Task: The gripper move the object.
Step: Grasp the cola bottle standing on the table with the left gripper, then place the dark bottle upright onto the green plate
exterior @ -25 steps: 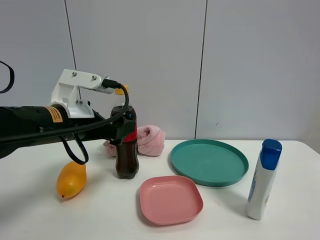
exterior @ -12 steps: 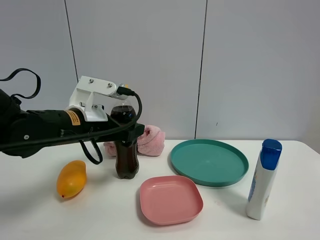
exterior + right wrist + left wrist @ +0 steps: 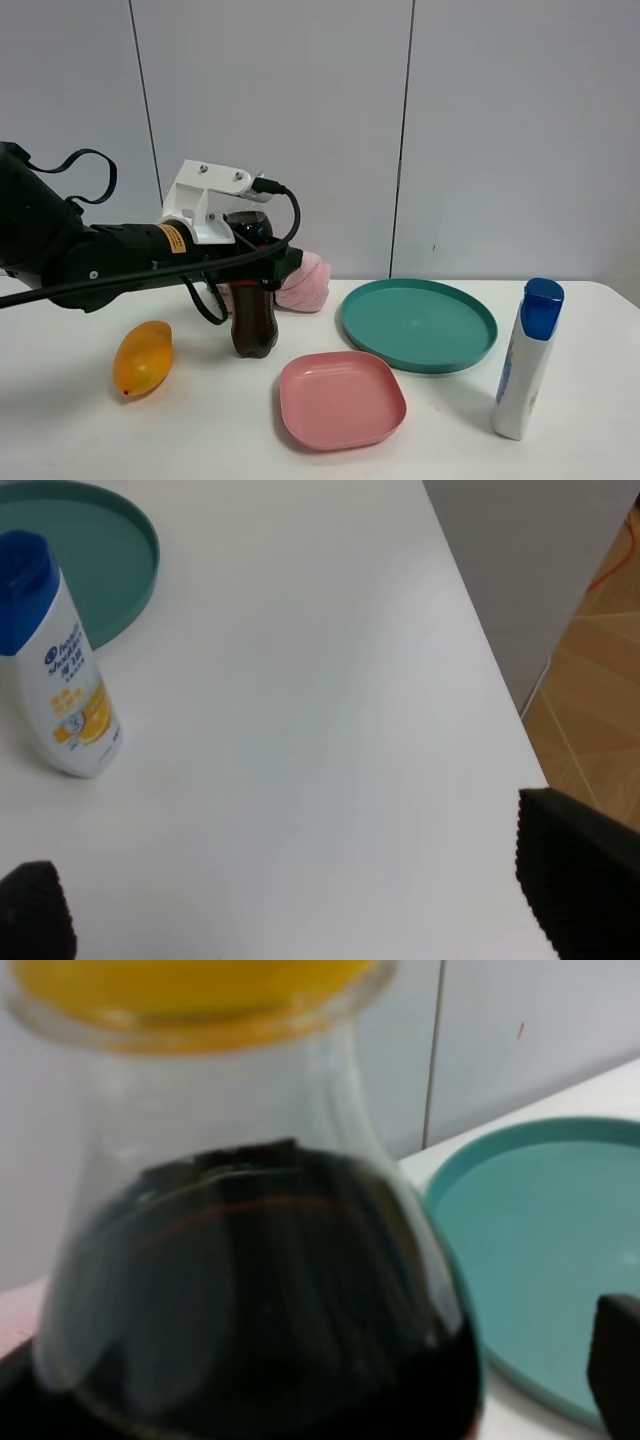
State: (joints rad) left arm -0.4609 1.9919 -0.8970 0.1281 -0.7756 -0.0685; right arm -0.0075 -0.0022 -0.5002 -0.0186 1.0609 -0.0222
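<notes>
The cola bottle (image 3: 255,325) stands upright on the white table, left of centre, with dark drink in it. Its label is hidden behind my left gripper (image 3: 268,265), whose black jaws reach around the bottle at label height under the white mount (image 3: 208,195). In the left wrist view the bottle (image 3: 260,1290) with its yellow-orange cap (image 3: 190,985) fills the frame. One black finger (image 3: 618,1360) shows at the edge, with a gap to the bottle. My right gripper (image 3: 300,900) is open and empty over bare table.
A yellow mango (image 3: 143,357) lies left of the bottle and a pink towel (image 3: 305,280) behind it. A teal round plate (image 3: 418,322) and a pink square plate (image 3: 341,397) sit to its right. A white bottle with a blue cap (image 3: 527,358) stands far right, well in from the table edge (image 3: 480,680).
My left arm has pushed to the right, so the jaws now reach further around the bottle. The bottle has stayed in place.
</notes>
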